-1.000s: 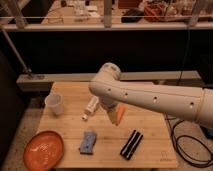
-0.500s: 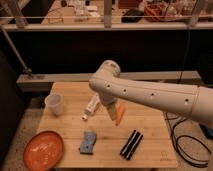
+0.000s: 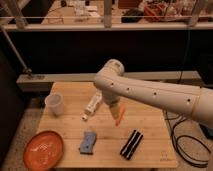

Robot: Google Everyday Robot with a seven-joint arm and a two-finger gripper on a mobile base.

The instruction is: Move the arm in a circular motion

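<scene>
as the arm stretches in from the right, its gripper hangs under the bend above the table, open or closed i cannot tell.

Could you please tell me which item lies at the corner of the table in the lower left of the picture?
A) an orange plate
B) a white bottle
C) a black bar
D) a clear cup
A: the orange plate lies at that corner of the table, with the clear cup farther back. The arm reaches in from the other side, and its gripper hangs over the table's middle, beside the white bottle.
</scene>
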